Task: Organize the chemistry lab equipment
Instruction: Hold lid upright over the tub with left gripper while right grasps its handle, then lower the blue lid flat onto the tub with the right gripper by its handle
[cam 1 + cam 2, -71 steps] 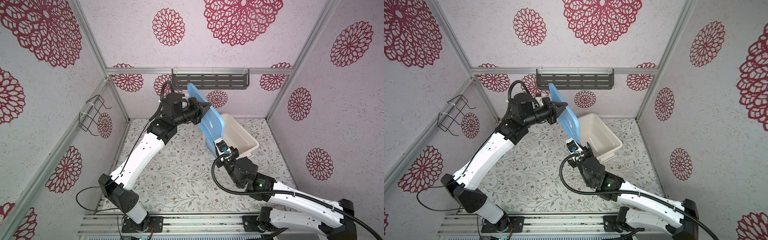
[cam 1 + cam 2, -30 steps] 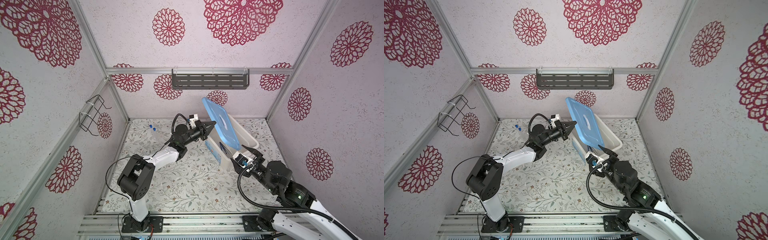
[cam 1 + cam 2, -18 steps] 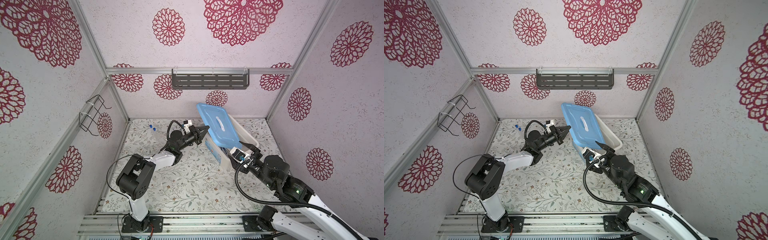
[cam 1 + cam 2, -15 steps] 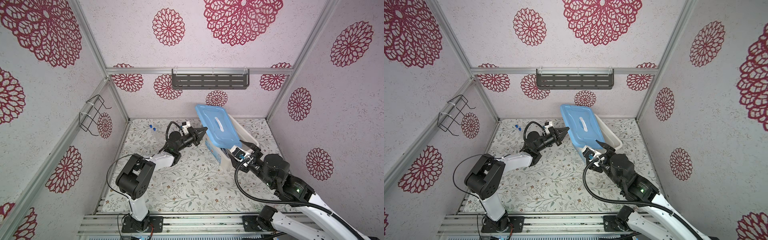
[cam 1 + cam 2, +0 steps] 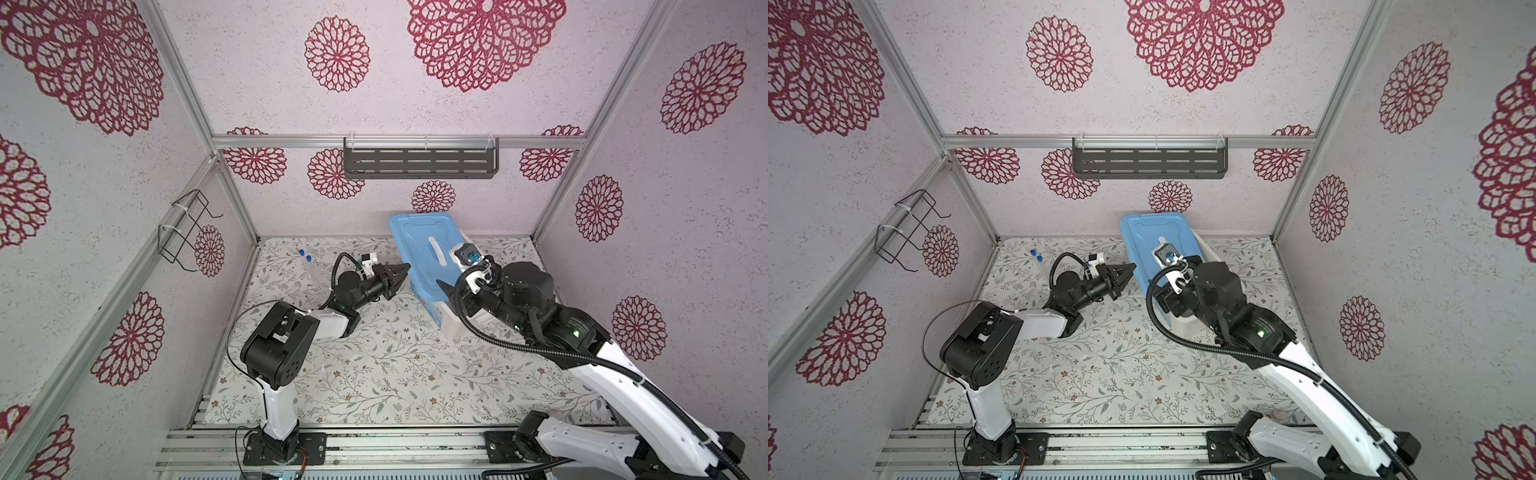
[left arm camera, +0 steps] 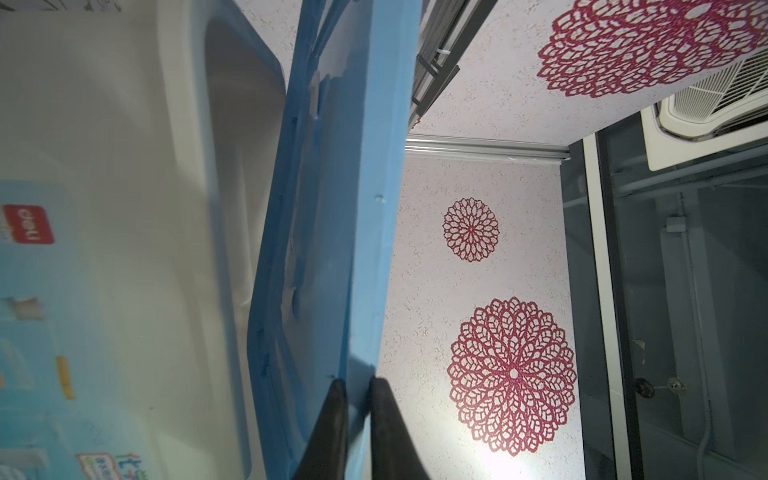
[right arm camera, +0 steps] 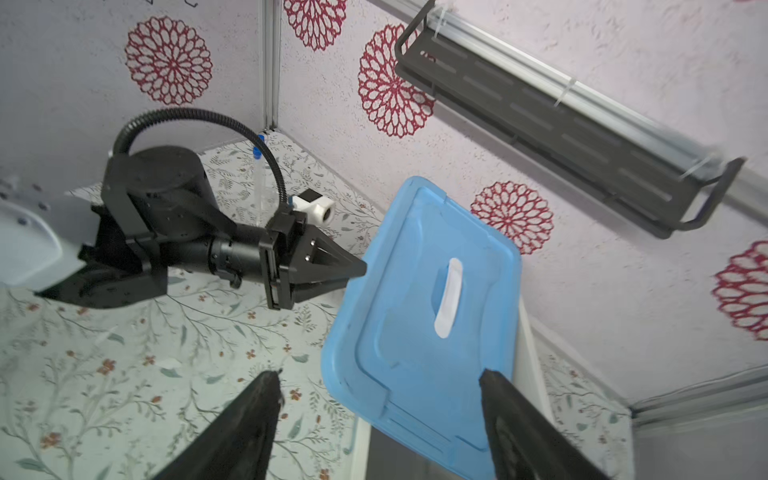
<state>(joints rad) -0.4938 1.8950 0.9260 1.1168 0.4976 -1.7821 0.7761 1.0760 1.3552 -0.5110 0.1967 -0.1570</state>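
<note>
light-blue plastic, the lid (image 5: 419, 245) with its white handle (image 7: 448, 297) lies askew and tilted over the white tub (image 5: 451, 328) at the far right of the floral worktop (image 5: 395, 361). it overhangs the tub's left side rather than sitting on the rim, which reads as a lid being set on or taken off so the box can be shut or reached. the left gripper (image 6: 357, 384) comes in low from the left so that its two slim fingers straddle the lid's overhanging rim with only a narrow gap between them. whether they press on the plastic or stand just clear of it i cannot tell. the right gripper (image 7: 380, 372) hangs above the near end of the lid with its fingers spread wide and gripping nothing, probably placed to steady or take the lid. what the tub holds is hidden by the lid and the right arm. of the lab equipment only the two clear tubes with blue caps (image 5: 308, 259) show. they lie side by side on the worktop near its far left corner, well apart from the tub and from both grippers, so in my judgement they are not yet put away. the other small items are not in view.
</note>
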